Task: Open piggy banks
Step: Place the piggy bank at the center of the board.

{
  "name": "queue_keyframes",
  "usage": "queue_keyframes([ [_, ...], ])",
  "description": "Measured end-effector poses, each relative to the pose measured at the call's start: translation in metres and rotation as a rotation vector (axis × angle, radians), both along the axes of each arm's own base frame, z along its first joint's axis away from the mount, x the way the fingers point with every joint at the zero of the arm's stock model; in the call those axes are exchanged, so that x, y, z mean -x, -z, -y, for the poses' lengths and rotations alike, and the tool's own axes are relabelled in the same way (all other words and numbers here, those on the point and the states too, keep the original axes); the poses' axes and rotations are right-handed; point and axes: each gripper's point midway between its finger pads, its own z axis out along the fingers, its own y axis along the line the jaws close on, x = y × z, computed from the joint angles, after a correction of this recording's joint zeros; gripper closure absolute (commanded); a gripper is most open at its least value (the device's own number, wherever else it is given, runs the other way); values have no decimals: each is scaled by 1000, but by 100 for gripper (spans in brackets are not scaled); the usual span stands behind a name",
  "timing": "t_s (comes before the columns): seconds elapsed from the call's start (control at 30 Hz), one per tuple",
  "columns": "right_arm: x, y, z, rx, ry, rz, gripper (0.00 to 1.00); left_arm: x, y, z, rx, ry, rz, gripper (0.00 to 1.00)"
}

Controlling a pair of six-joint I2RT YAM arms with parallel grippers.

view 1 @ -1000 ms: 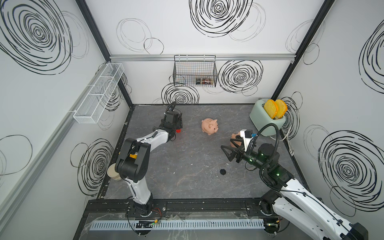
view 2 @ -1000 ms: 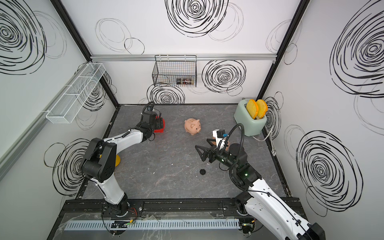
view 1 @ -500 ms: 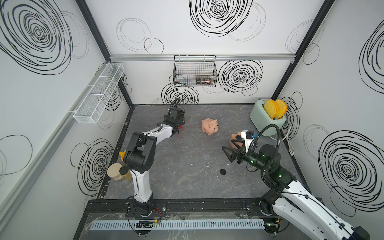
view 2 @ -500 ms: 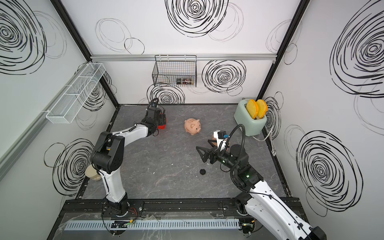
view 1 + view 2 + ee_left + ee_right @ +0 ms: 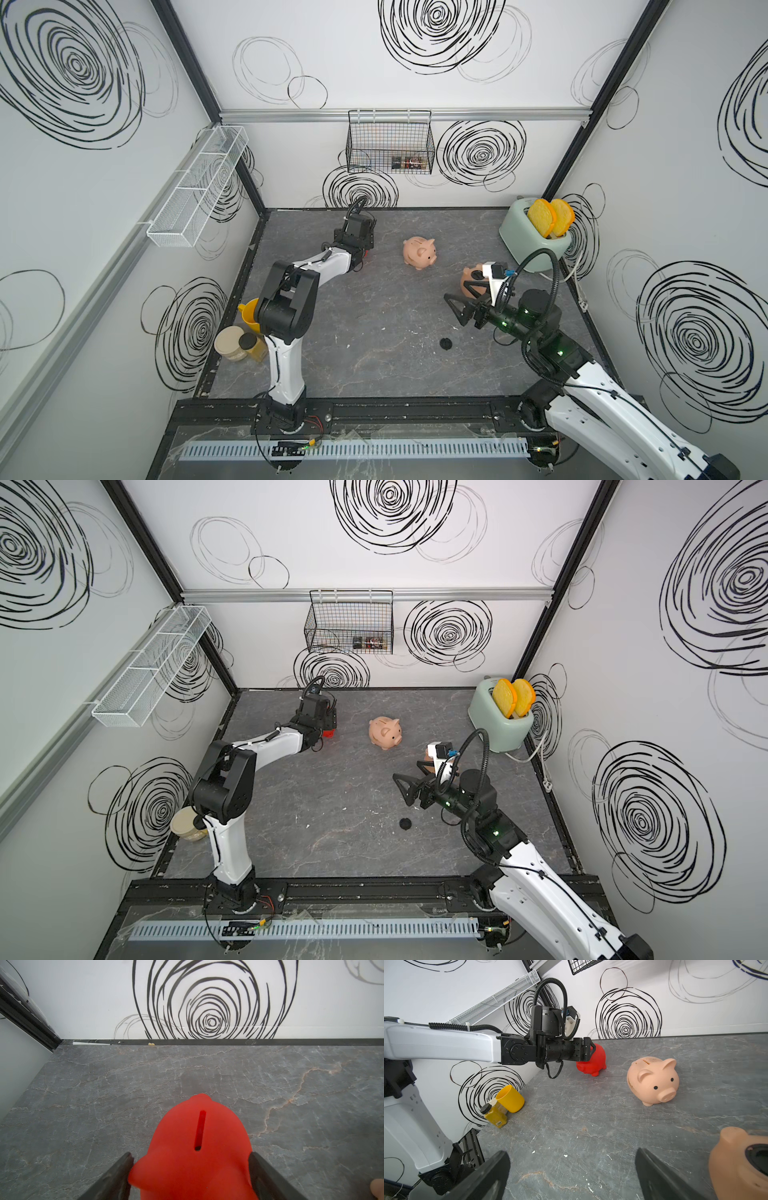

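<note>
Grey marbled tabletop (image 5: 374, 374). Back left: red piggy bank (image 5: 593, 1061), seemingly feet down. Centre: pink piggy bank (image 5: 419, 252) upright. Right: tan piggy bank (image 5: 733, 1176) tipped over; black plug (image 5: 446, 343) loose nearby. Back right: green toaster (image 5: 528, 245). Left edge: upright yellow cup (image 5: 510, 1098), mustard bottle (image 5: 494, 1114), beige tub (image 5: 230, 343).

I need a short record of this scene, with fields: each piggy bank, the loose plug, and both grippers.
red piggy bank: near the back wall, clamped in the left gripper
pink piggy bank: upright, mid-table, untouched
tan piggy bank: on its side, belly hole looks open
black plug: loose on the table, apart from all pigs
right gripper: open, empty, beside the tan piggy bank
</note>
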Motion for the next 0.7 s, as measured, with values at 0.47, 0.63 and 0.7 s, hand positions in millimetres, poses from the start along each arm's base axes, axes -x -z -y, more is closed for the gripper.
queue_keyframes([
  [0.47,1,1,-1,-19,-2,-31,1,7,16,-2,13,-12,-11,4],
  [0.63,-2,6,3,-11,27,-47,1,12,15,-3,29,-17,-10,4],
  [0.7,-4,10,6,0,47,-64,1,15,12,-3,41,-17,-6,4],
])
